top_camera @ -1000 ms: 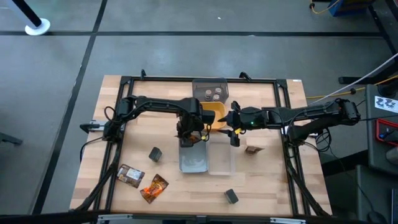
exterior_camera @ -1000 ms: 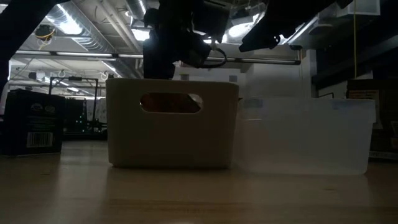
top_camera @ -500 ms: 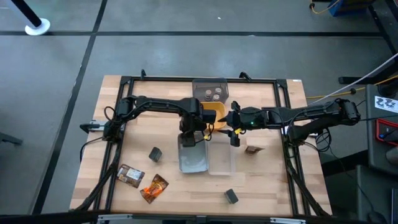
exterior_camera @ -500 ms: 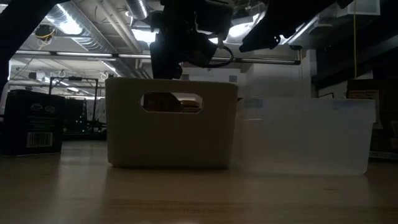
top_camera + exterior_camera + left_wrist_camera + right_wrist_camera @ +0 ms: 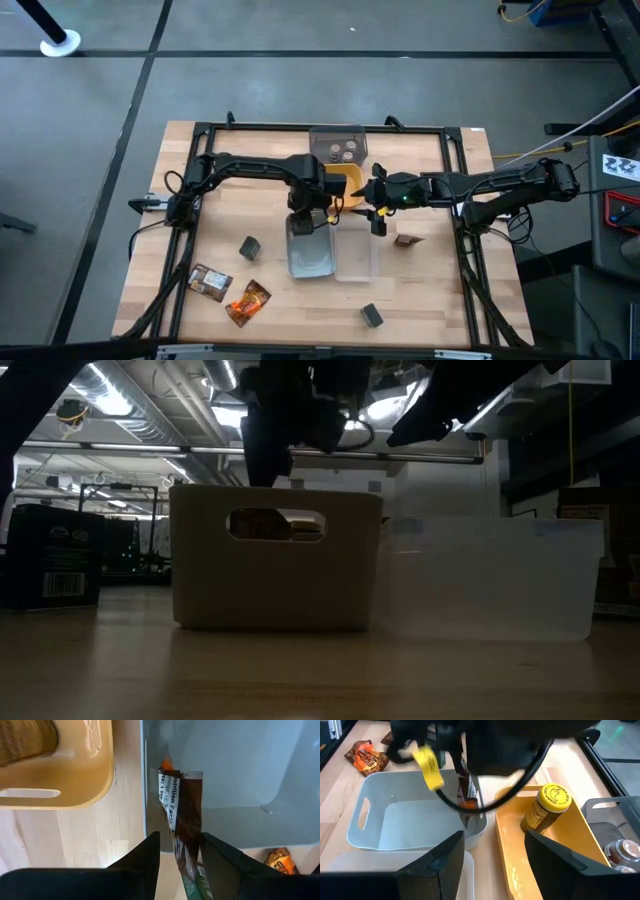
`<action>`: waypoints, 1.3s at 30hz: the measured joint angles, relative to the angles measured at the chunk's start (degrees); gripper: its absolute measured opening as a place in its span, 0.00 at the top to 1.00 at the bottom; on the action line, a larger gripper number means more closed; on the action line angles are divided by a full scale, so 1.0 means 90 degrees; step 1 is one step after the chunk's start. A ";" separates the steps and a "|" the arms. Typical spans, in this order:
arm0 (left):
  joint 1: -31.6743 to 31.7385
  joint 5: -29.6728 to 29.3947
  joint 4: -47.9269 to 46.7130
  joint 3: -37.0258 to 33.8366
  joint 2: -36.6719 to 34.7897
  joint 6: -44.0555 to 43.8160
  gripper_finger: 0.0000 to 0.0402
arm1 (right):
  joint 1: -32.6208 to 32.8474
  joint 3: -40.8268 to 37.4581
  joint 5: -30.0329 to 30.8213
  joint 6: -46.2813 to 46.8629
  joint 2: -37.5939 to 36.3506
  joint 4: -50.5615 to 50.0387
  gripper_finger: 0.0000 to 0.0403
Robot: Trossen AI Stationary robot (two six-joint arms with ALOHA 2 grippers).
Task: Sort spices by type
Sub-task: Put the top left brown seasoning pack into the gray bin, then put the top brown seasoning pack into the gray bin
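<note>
Wooden table, light plank top, edged by a black frame. Grey tray at the far edge; yellow tray just before it; pale-blue tray and clear tray side by side at centre. Grey floor with dark seam lines around.

Four trays are grouped at the table's middle: one tray with three small jars farthest, a second tray holding a lidded jar just nearer, then a third tray with a fourth tray to its right. In the third tray's far end a packet is stood on edge, between the left gripper's fingers. Near left, a cube box and two packets are found, another cube box at the near edge, and one small item right of the trays.
</note>
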 joint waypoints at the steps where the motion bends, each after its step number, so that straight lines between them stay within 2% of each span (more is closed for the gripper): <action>1: 0.0000 0.0000 0.0017 0.0022 -0.0054 0.0048 0.69 | 0.0000 0.0000 -0.0002 0.0000 0.0000 -0.0001 0.48; 7: 0.0000 -0.0065 0.0041 0.0042 -0.0559 0.0278 0.69 | 0.0000 0.0000 -0.0002 0.0011 -0.0078 -0.0034 0.48; 14: -0.0002 -0.0939 0.0255 0.0028 -0.1607 0.0030 0.69 | 0.0007 0.0000 -0.0005 0.0345 -0.0625 -0.0218 0.48; 18: -0.0098 -0.1210 0.0617 -0.0273 -0.2364 -0.0178 0.69 | 0.0007 0.0000 -0.0007 0.0757 -0.1023 -0.0874 0.48; 23: -0.0385 -0.1769 0.1444 -0.1205 -0.3463 -0.0542 0.69 | 0.0007 0.0000 -0.0057 0.1556 -0.1447 -0.1920 0.48; 30: -0.0702 -0.2327 0.2902 -0.3066 -0.4862 -0.0889 0.69 | 0.0079 0.0000 -0.1225 0.2251 -0.1697 -0.2609 0.48; 32: -0.0735 -0.2370 0.3313 -0.3596 -0.5194 -0.0895 0.69 | 0.0274 0.0019 -0.1335 0.2396 -0.1705 -0.2817 0.48; 35: -0.0733 -0.2395 0.3978 -0.4370 -0.5580 -0.0942 0.69 | 0.0685 0.0112 -0.1184 0.2648 -0.1700 -0.3273 0.48; 39: -0.0729 -0.2395 0.4661 -0.5192 -0.5939 -0.0956 0.69 | 0.1297 0.0250 -0.0480 0.2960 -0.1700 -0.3868 0.48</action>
